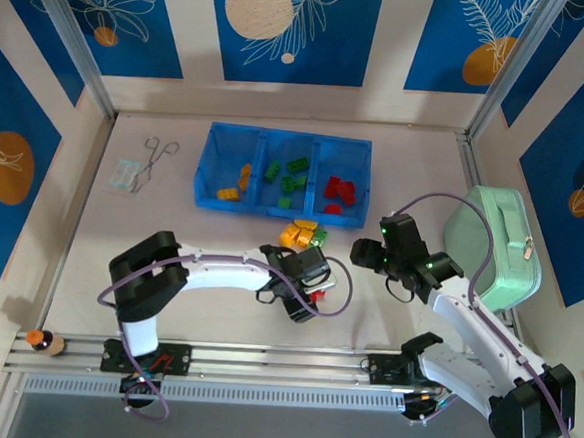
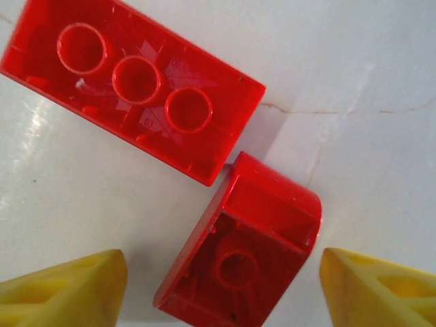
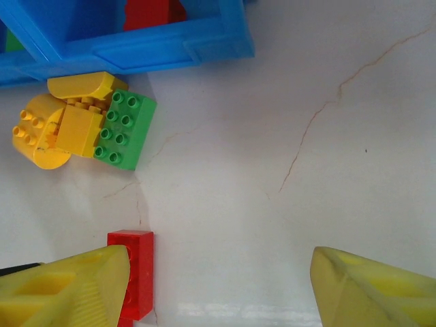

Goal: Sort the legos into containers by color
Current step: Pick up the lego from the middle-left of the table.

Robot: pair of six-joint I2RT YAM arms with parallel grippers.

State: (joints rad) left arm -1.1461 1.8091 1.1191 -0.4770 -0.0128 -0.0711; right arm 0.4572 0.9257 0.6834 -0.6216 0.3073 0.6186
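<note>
The left pincer [image 2: 221, 289] is hanging open astride the small red lego [image 2: 255, 225], gripping nothing. It looks light, rigid and slippery, likely best pinched across flat sides.

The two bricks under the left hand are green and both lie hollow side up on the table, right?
Not green: both are red. The left wrist view shows the long brick and the smaller rounded brick lying hollow side up on the table, the smaller one between the left hand's yellow fingers.
</note>
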